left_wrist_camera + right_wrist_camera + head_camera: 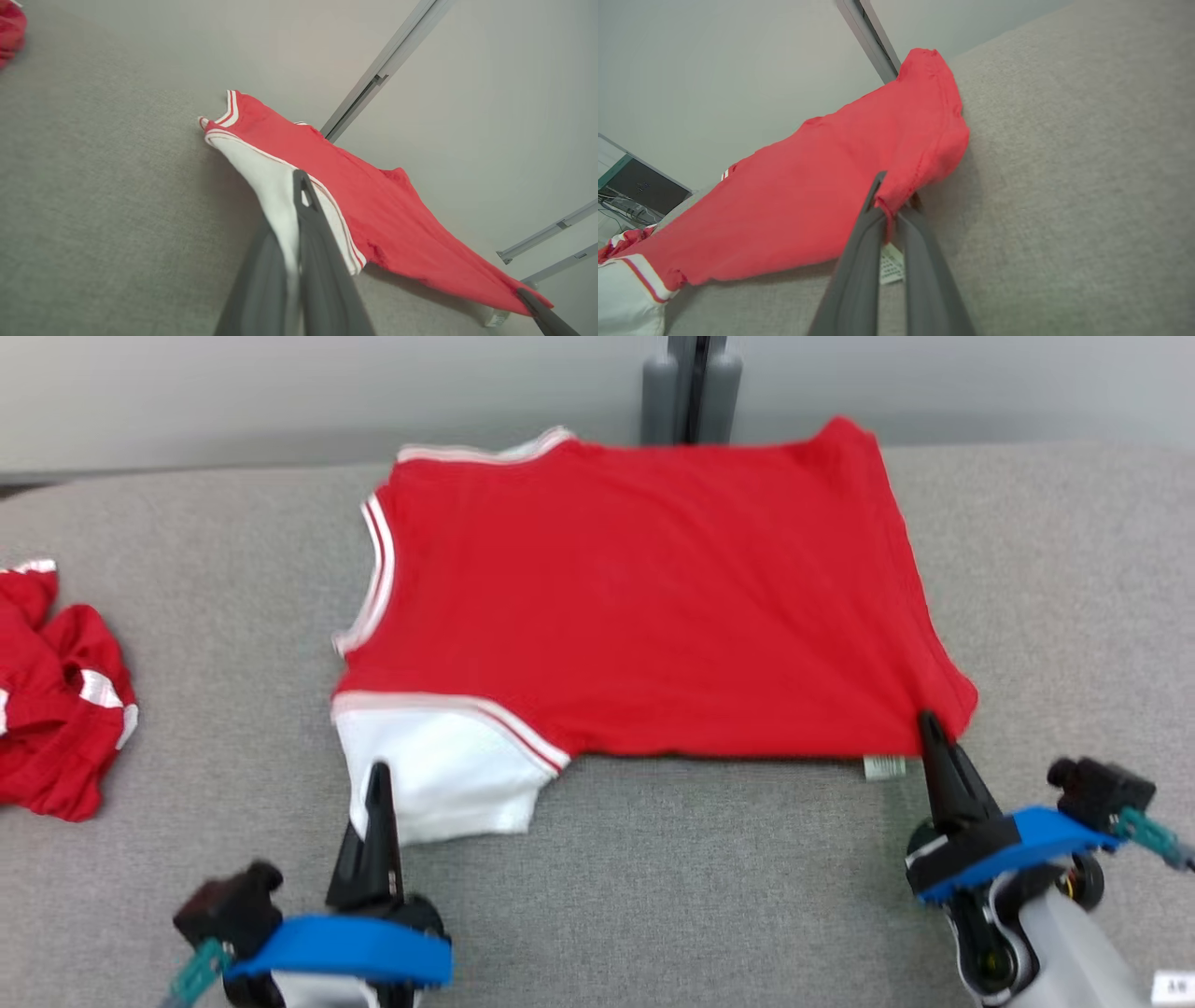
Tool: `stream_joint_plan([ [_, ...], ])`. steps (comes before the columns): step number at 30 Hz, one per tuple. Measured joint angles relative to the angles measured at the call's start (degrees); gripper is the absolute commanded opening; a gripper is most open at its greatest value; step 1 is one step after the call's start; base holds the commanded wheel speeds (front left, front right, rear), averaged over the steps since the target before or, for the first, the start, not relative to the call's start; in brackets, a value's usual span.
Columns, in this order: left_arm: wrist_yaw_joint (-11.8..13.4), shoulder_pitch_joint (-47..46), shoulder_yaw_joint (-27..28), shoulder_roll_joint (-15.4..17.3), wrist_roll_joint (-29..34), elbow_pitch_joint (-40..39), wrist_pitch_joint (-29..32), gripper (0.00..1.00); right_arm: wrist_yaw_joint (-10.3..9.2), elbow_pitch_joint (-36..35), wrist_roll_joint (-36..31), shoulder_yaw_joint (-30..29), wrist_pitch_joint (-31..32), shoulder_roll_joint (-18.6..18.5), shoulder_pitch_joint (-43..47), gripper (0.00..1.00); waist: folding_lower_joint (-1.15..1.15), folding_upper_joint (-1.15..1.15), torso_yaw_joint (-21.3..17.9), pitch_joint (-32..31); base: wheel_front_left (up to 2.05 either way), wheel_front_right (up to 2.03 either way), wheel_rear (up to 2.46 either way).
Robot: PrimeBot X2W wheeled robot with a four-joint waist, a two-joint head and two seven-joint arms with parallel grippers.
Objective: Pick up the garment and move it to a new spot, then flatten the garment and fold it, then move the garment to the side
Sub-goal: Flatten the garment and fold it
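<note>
Head view: garment, red, spread flat on grey table, centre toward 12 o'clock, far edge by the table's back edge. White sleeve at the garment's 7 o'clock; label at its 5 o'clock. Left gripper: fingers narrow, white sleeve cloth pinched between them. Right gripper: fingers narrow, clamped on the red hem corner at 4 o'clock, just beside the label. Crumpled red cloth at the table's 9 o'clock, well apart.
</note>
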Motion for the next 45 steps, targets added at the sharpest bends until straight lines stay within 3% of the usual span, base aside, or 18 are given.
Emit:
stream_joint_plan([
  [5, 0.8, 9.9, -0.8, -0.8, -0.4, -2.3, 0.0, 0.0, 0.0, -3.8, -1.8, -3.2, 0.0, 0.8, 10.2, 0.0, -0.01, 0.0, 0.4, -4.8, 0.0, 0.0, 0.0],
  [18, 3.3, 19.3, -3.2, 0.7, 0.3, -8.9, 2.0, 0.0, 0.0, -14.3, -8.2, -9.8, 4.4, 2.8, 25.2, 0.0, 0.0, 0.0, 1.2, -8.8, 0.0, 0.0, 0.0],
  [30, 2.4, 15.9, -4.2, 2.1, 1.2, -9.3, 3.3, 0.0, 0.0, -21.8, -11.8, -13.4, 11.5, 5.8, 26.4, 0.0, 0.01, 0.0, 0.8, -8.6, 0.0, 0.0, 0.0],
  [45, 1.1, 7.3, -3.8, 3.2, 1.6, -6.3, 4.2, 0.0, 0.0, -23.5, -13.5, -15.7, 17.5, 6.5, 20.5, 0.0, 0.02, 0.0, -0.1, -5.3, 0.0, 0.0, 0.0],
])
